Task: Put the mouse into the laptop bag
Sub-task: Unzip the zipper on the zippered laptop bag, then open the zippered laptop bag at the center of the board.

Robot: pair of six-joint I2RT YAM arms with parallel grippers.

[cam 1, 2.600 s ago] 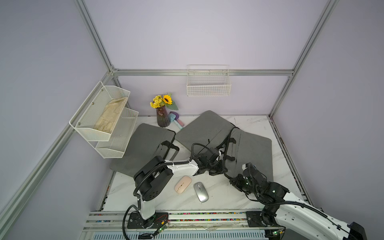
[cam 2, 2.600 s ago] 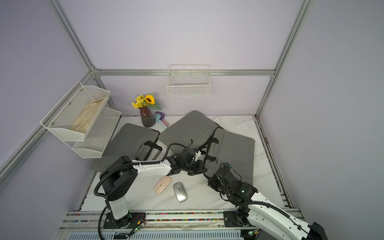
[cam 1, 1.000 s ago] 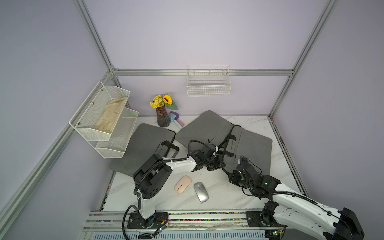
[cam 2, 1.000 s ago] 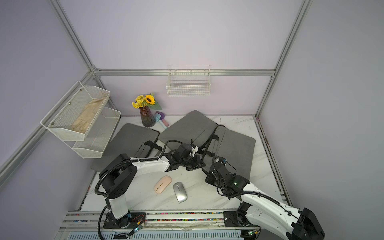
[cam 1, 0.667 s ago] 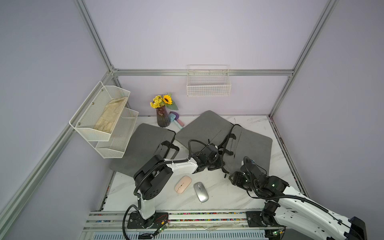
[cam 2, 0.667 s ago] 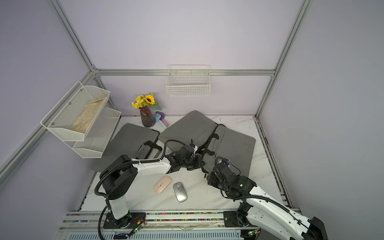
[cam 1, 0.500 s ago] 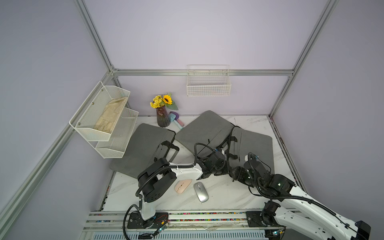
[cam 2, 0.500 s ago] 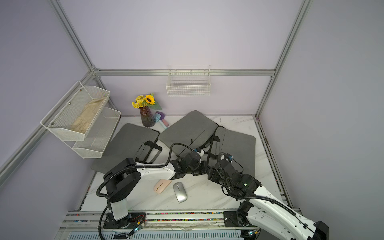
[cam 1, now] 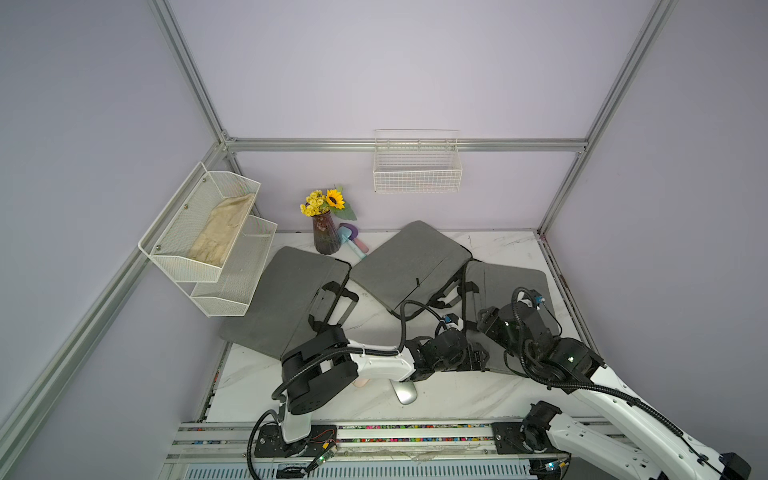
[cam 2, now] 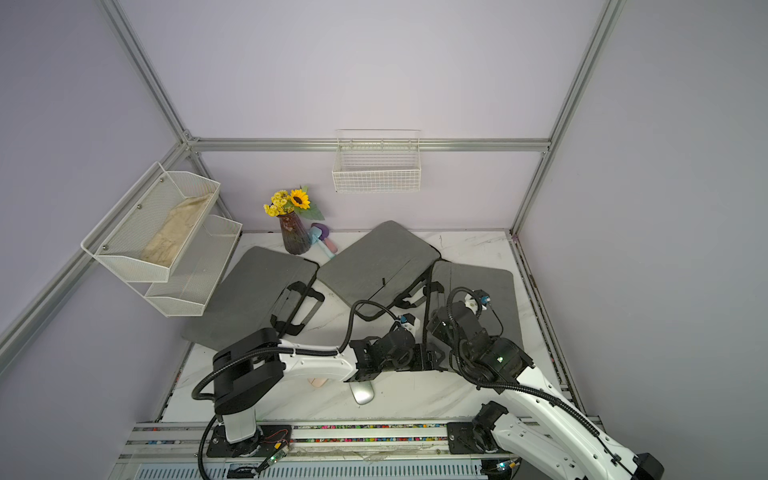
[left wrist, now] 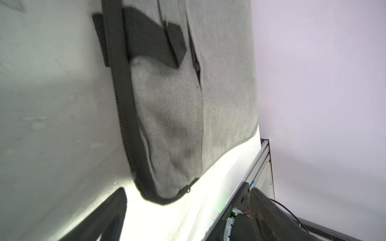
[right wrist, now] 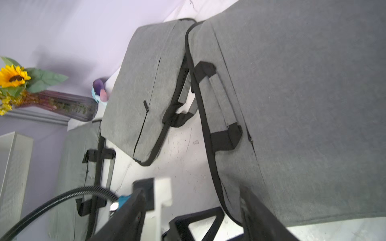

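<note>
A silver mouse (cam 1: 405, 392) (cam 2: 361, 392) lies on the marble near the front edge. A pink mouse (cam 1: 360, 382) beside it is mostly hidden under my left arm. Three grey laptop bags lie flat: left (cam 1: 286, 299), middle (cam 1: 411, 262) and right (cam 1: 511, 286) (cam 2: 473, 286). My left gripper (cam 1: 478, 361) (left wrist: 188, 217) is open at the right bag's (left wrist: 177, 116) near corner, with nothing between its fingers. My right gripper (cam 1: 486, 326) (right wrist: 194, 217) hangs open over that bag's (right wrist: 302, 104) zip edge.
A vase of sunflowers (cam 1: 325, 232) and a pastel toy (cam 1: 351, 239) stand at the back wall. A white two-tier wire shelf (cam 1: 208, 241) holding a cloth hangs on the left, and a wire basket (cam 1: 417, 166) on the back wall. A metal rail (cam 1: 374, 432) runs along the front.
Both grippers have opened. My left gripper moved right and forward, from the bag handles to the right bag's near corner. My right gripper moved back along that bag's edge.
</note>
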